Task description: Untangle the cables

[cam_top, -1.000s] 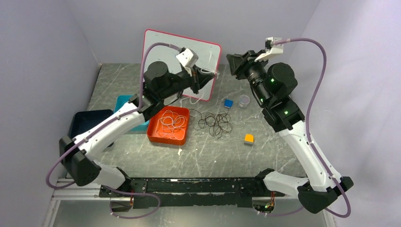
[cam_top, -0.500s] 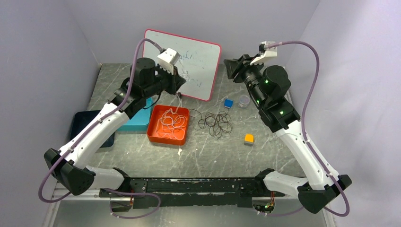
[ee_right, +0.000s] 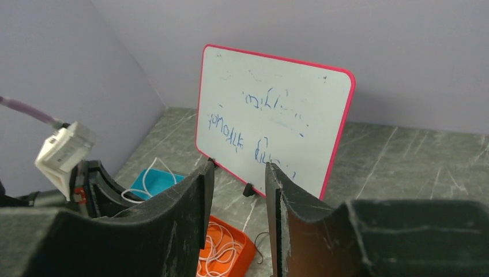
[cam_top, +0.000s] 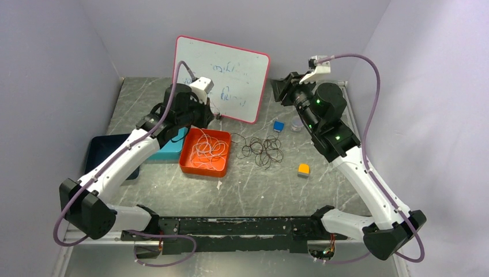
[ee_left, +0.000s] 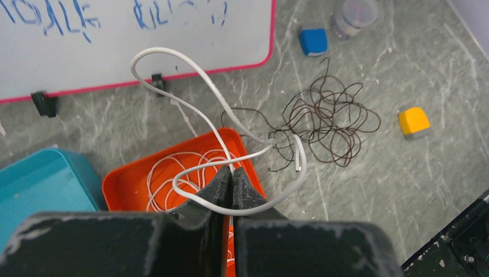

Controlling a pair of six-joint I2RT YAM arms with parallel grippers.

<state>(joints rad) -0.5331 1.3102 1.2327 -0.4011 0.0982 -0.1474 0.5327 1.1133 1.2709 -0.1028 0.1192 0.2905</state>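
Observation:
My left gripper (cam_top: 214, 115) (ee_left: 232, 176) hangs over the far edge of the orange tray (cam_top: 199, 169) (ee_left: 124, 187), shut on a white cable (ee_left: 164, 51). That cable loops up toward the whiteboard, curls round the fingertips and trails down into the tray, where more white cable (cam_top: 209, 147) lies in loose coils. A dark brown cable tangle (cam_top: 264, 150) (ee_left: 328, 115) rests on the table just right of the tray. High at the back right, my right gripper (cam_top: 282, 89) (ee_right: 237, 167) faces the whiteboard, open and holding nothing.
A pink-framed whiteboard (cam_top: 230, 75) stands at the back. A blue cube (cam_top: 278, 126), a small clear jar (cam_top: 297, 123) and a yellow cube (cam_top: 303, 169) sit right of the tangle. A teal box (cam_top: 170, 147) and a dark blue bin (cam_top: 106, 151) lie left of the tray.
My left arm has come down and back from in front of the whiteboard toward the tray, carrying the white cable. The right gripper's jaws have spread a little wider.

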